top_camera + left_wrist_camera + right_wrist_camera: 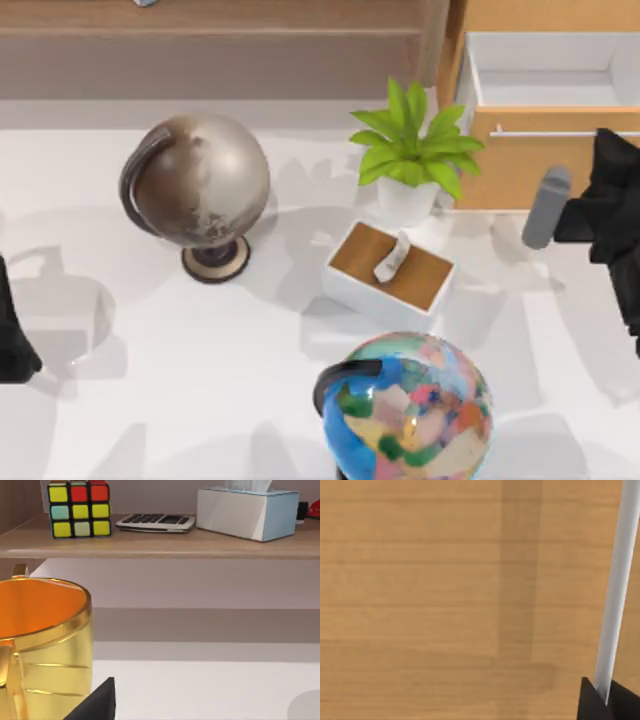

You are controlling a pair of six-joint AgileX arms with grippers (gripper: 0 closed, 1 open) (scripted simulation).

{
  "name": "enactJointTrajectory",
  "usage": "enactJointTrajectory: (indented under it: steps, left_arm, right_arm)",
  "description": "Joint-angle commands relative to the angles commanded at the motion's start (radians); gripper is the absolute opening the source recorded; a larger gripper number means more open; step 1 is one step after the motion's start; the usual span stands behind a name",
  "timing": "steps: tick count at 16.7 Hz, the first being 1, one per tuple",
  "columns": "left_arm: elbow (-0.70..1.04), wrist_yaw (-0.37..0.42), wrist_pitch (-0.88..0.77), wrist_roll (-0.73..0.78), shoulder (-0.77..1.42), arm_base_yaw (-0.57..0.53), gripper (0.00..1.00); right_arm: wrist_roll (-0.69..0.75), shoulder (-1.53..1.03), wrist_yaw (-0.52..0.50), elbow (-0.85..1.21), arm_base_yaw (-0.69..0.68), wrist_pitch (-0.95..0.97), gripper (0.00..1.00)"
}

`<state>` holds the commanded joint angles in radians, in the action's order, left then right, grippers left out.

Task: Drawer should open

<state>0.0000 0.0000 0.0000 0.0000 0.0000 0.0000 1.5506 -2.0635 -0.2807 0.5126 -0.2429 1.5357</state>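
Note:
The drawer (520,165) stands pulled out at the table's back right, its white-grey inside (545,80) showing behind the orange-brown front. A thin silver bar handle (560,131) runs across the front. My right gripper (612,140) is at that handle near the right edge. In the right wrist view the wooden drawer front (445,580) is very close, and the gripper (607,695) is shut with its black fingertips (590,702) on either side of the handle (620,580). My left gripper (12,345) is parked at the table's left edge.
A grey globe (200,185), a potted plant (408,160), a white box with brown top (390,272) and a colourful globe (405,405) stand on the table. A golden cup (45,645) is close to my left wrist. The shelf (200,542) carries a cube (79,507), calculator (155,521) and tissue box (247,512).

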Motion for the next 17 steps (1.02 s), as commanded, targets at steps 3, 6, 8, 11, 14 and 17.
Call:
enactJointTrajectory:
  steps: [3,6,8,11,14,17]
  left_arm:
    - [0.0,0.0,0.0,0.0,0.0,0.0,1.0]
    - [0.0,0.0,0.0,0.0,0.0,0.0,1.0]
    - [0.0,0.0,0.0,0.0,0.0,0.0,1.0]
    - [0.0,0.0,0.0,0.0,0.0,0.0,1.0]
    - [0.0,0.0,0.0,0.0,0.0,0.0,1.0]
    - [0.0,0.0,0.0,0.0,0.0,0.0,1.0]
  right_arm:
    - [0.001,-0.002,0.002,0.005,0.002,-0.002,0.0]
    - [0.001,0.008,-0.007,-0.027,-0.01,0.026,0.0]
    - [0.002,0.023,-0.022,-0.082,-0.028,0.067,0.0]
    - [0.002,0.047,-0.052,-0.18,-0.054,0.133,0.0]
    - [0.0,0.064,-0.07,-0.24,-0.071,0.175,0.0]
    - [-0.001,0.065,-0.071,-0.242,-0.071,0.176,0.0]
